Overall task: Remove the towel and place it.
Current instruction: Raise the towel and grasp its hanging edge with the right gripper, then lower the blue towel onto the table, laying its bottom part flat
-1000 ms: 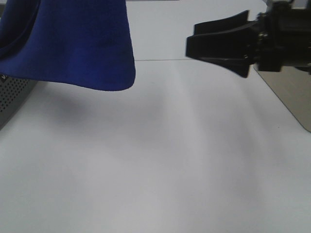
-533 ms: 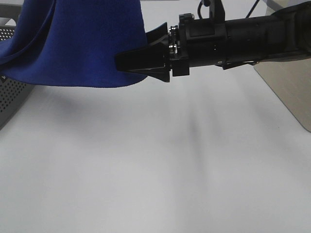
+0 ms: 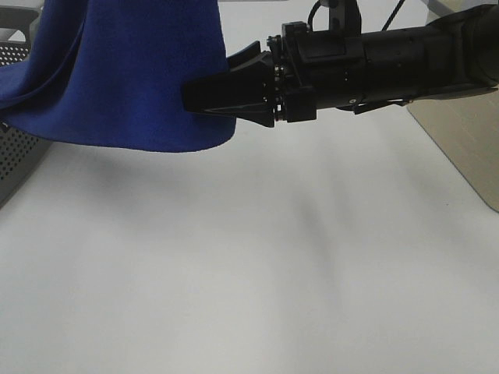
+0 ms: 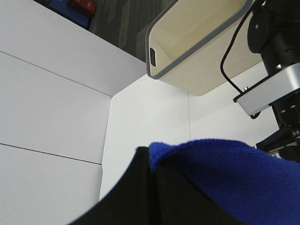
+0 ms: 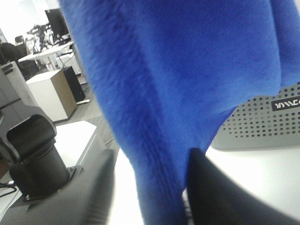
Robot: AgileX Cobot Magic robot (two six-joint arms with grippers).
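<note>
The royal-blue towel [image 3: 132,78] hangs at the upper left above the white table, held from above. In the left wrist view my left gripper [image 4: 152,173] is shut on the towel's top edge [image 4: 220,168]. This gripper is out of the exterior view. My right gripper [image 3: 207,82] reaches across from the right to the towel's right edge. One finger is in front of the cloth and the other goes behind it. In the right wrist view the towel's edge [image 5: 154,108] hangs between the two fingers of the right gripper [image 5: 150,197], which still stand apart.
A grey perforated basket [image 3: 15,148] stands at the left edge, under the towel; it also shows in the right wrist view [image 5: 262,122]. A beige tray [image 3: 468,148] sits at the right. The white table [image 3: 249,265] spreads below.
My right gripper has moved left from the right side to the towel's right edge and now straddles it. The towel has shifted slightly to the right.
</note>
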